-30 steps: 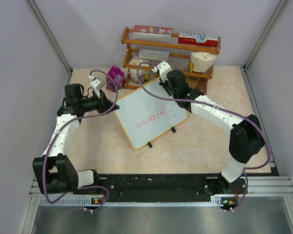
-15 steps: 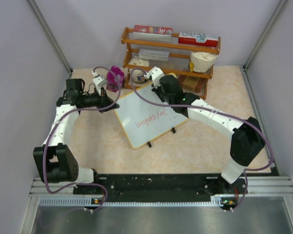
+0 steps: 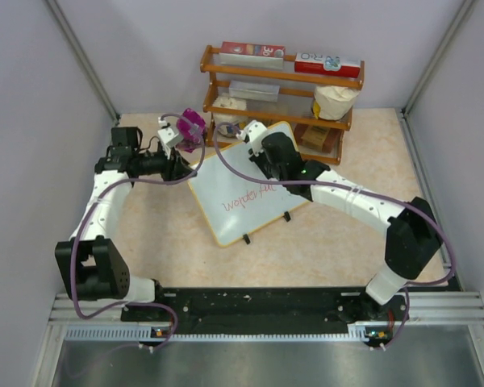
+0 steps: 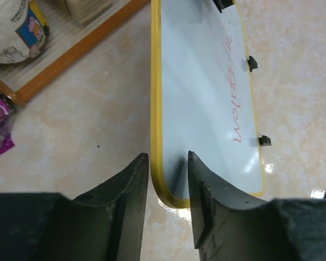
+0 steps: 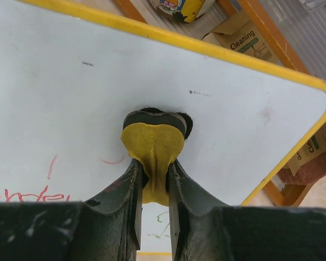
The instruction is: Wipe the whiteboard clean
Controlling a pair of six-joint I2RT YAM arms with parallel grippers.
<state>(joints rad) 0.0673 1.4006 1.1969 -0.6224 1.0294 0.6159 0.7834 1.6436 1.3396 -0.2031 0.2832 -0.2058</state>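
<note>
Overhead and wrist views, whiteboard [image 3: 234,222] propped at a slant at the middle of the table, set askew, one corner turned toward the left arm [image 3: 105,210]. The right arm [image 3: 355,201] is shown swung further over the board's far half than a second before, its wrist now nearer the board's middle. The right gripper [image 5: 154,163] is clamped on a yellow eraser [image 5: 152,138], whose dark pad is pressed onto the white surface close to the far frame. The jaws of the left gripper [image 4: 167,157], closer together a moment ago, are now parted and stand either side of the yellow frame [image 4: 156,81] at the far-left corner, a small gap visible on each side. The board is therefore judged to be no longer pinned, so a firm stroke may slide it. The red word [image 4: 233,103] is still largely legible, with only stray red strokes left near the pad, so erasing is judged to be at an early stage. Two small black feet [image 4: 252,62] are seen along the board's near edge.

The cell is enclosed by plain pale walls [image 3: 145,48]. The table [image 3: 323,242] is a glossy, cream marbled surface that shows highlights and is likely to give little grip. A wooden rack [image 3: 282,76] holding boxes and a sack stands at the far edge, with a purple packet [image 3: 191,126] just beside it
</note>
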